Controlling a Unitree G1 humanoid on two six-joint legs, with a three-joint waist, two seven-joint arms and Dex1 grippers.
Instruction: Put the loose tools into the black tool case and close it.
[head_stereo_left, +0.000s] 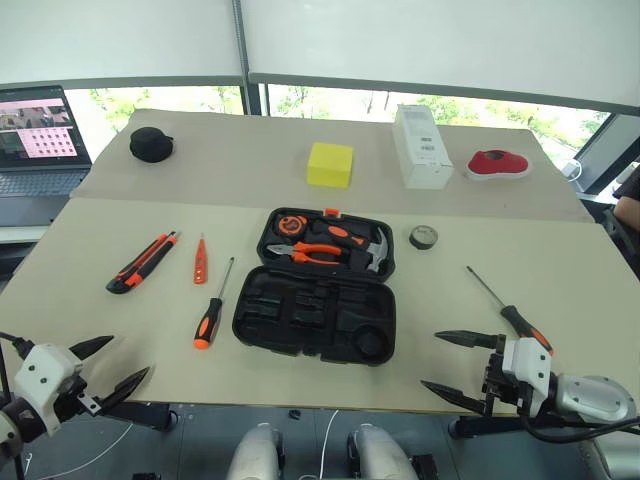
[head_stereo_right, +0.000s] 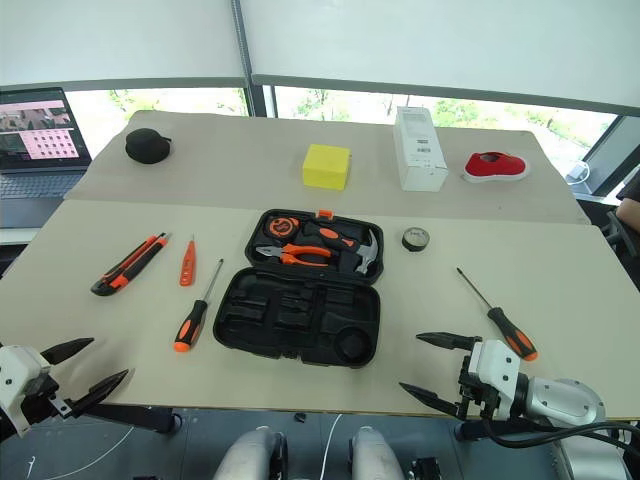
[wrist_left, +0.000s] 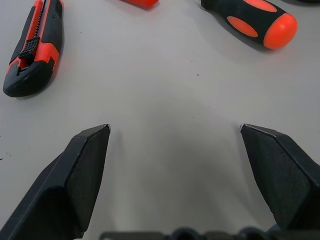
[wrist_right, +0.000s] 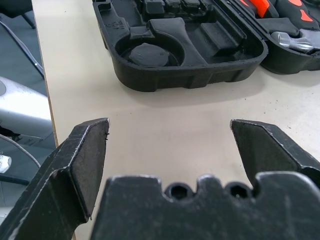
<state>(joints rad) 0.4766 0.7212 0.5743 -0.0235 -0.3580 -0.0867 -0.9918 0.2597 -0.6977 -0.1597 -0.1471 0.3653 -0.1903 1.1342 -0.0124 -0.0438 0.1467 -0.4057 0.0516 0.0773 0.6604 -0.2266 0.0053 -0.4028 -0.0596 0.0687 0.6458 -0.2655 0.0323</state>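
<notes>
A beige table (head_stereo_left: 560, 280) stands before bright windows. The left gripper (head_stereo_left: 112, 366) and right gripper (head_stereo_left: 447, 361) hover at its near edge, fingers spread wide, holding nothing. Between them the black tool case (head_stereo_left: 315, 315) lies open. The knife (head_stereo_left: 142, 262), tester screwdriver (head_stereo_left: 200, 260) and short screwdriver (head_stereo_left: 213, 306) lie left of it, the long screwdriver (head_stereo_left: 510, 311) and tape roll (head_stereo_left: 423, 237) right
</notes>
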